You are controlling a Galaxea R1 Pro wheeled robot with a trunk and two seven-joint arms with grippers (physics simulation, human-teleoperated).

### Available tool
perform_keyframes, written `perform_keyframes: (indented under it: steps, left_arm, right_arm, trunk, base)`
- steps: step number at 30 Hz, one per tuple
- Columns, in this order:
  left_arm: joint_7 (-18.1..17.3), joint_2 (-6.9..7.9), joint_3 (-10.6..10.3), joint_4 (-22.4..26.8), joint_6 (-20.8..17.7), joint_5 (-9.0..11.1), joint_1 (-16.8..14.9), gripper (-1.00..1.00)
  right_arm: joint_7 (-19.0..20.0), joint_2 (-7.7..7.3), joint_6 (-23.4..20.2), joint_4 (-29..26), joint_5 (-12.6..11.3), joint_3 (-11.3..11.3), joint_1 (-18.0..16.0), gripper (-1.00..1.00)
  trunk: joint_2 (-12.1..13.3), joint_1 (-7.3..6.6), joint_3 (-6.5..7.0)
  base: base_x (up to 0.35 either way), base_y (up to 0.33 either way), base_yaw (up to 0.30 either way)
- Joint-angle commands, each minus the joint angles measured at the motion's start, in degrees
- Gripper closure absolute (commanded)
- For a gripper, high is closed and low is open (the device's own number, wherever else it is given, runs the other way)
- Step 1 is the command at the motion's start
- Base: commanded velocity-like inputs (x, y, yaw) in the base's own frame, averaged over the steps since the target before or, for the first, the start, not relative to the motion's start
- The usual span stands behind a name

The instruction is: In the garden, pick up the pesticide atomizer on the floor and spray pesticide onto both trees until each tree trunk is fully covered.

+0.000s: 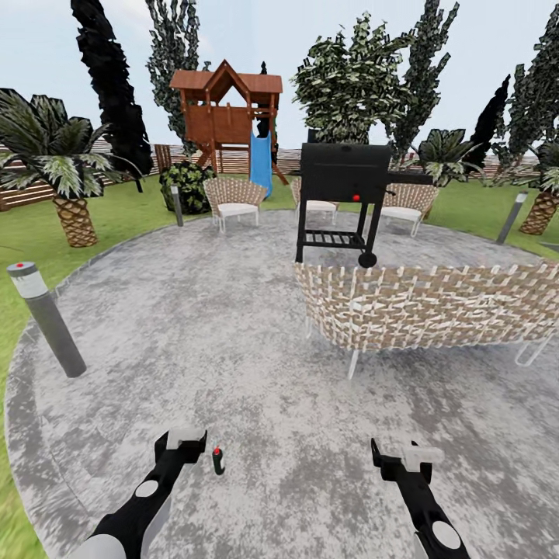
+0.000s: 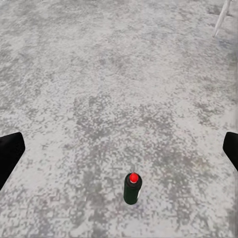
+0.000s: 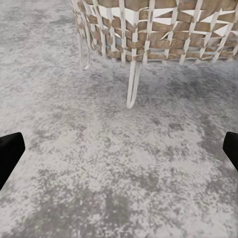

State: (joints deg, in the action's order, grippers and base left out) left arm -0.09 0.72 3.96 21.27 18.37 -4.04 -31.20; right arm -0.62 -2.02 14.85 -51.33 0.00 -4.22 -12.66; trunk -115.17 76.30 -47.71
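Observation:
The pesticide atomizer [image 1: 219, 461] is a small dark-green bottle with a red top. It stands upright on the grey paving [image 1: 233, 334] of the garden. My left gripper [image 1: 180, 442] hovers just left of it, open and empty. In the left wrist view the atomizer [image 2: 132, 188] stands on the ground between the wide-apart black fingertips [image 2: 9, 153]. My right gripper [image 1: 400, 458] is open over bare paving, far to the atomizer's right. A broad leafy tree crown [image 1: 353, 78] rises behind the grill, which hides its trunk.
A wicker sofa [image 1: 427, 307] stands ahead on the right, and its legs [image 3: 133, 84] appear in the right wrist view. Beyond it are a black grill [image 1: 341, 202], wicker chairs [image 1: 233, 198] and a playhouse with a slide [image 1: 229, 109]. A grey bollard light [image 1: 46, 318] and a palm [image 1: 66, 178] stand at left.

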Motion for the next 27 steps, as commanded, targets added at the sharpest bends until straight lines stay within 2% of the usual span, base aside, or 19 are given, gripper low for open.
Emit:
perform_keyframes:
  steps: [1,6,11,27]
  left_arm:
    - [0.0,0.01,0.0,0.0,0.0,0.0,0.0,-1.00]
    - [-0.1,0.13,0.0,0.1,0.0,0.0,0.0,-1.00]
    - [-0.1,0.12,-0.1,0.1,0.0,0.0,0.0,-1.00]
    - [-0.1,0.05,-0.3,0.0,0.0,-0.1,0.0,-1.00]
  right_arm:
    - [0.0,0.00,0.0,0.0,0.0,0.0,0.0,-1.00]
    - [0.0,0.00,0.0,0.0,0.0,0.0,0.0,-1.00]
    - [0.0,0.00,0.0,0.0,0.0,0.0,0.0,-1.00]
    - [-0.1,0.00,0.0,0.0,0.0,-0.1,0.0,-1.00]
  trunk:
    - [0.0,0.00,0.00]
    - [0.0,0.00,0.00]
    - [-2.0,1.10,-0.90]
    - [-8.4,4.61,-5.06]
  base:
    - [0.070,-0.048,0.000]
    - [0.020,-0.014,0.000]
    - [0.002,-0.001,0.000]
    - [0.000,0.000,0.000]
